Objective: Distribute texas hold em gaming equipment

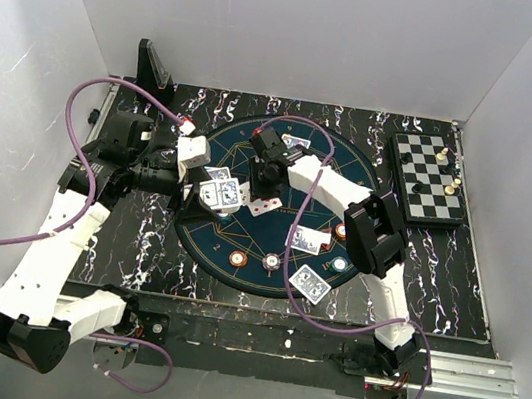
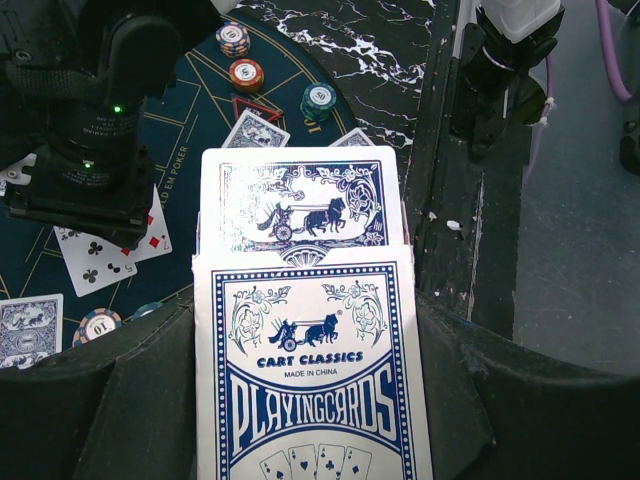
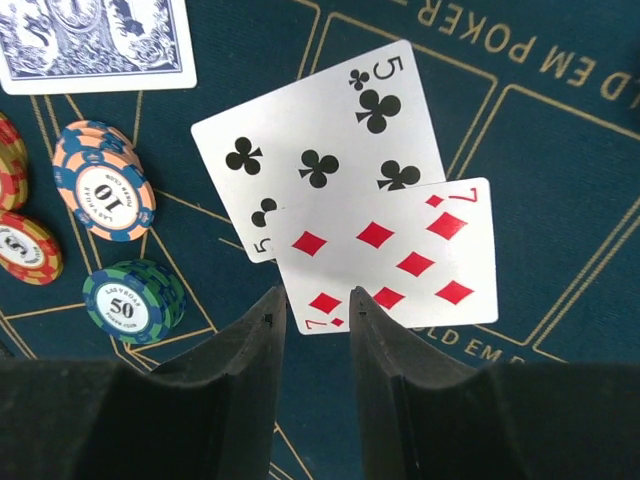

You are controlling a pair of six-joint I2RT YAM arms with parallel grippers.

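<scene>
Right wrist view: the right claw (image 3: 318, 300) hangs just over the mat (image 3: 560, 150) with its jaws a little apart and nothing between them, their tips at the near corner of the seven (image 3: 400, 250), which lies face up and partly over the five (image 3: 320, 150). To the left stand small stacks of chips (image 3: 103, 180) and a face-down card (image 3: 95, 40). In the left wrist view the left claw (image 2: 305, 330) is clamped on the sides of the box (image 2: 312, 400), held above the mat's edge, with one blue-backed card (image 2: 300, 200) standing half out of its open top. These cards look thin, light and slick, and they will bend before they lift. A card lying flat offers the fingers no edge, so I judge the seven best taken by its free long side or a corner, perhaps after sliding it off the five. The card standing out of the box is the easier catch: pinch its exposed upper half across the faces and draw it straight out. The box seems soft cardboard, so a hard squeeze could pinch the cards inside and jam the draw. The chips are stiff and heavier, best gripped across their rims.
</scene>
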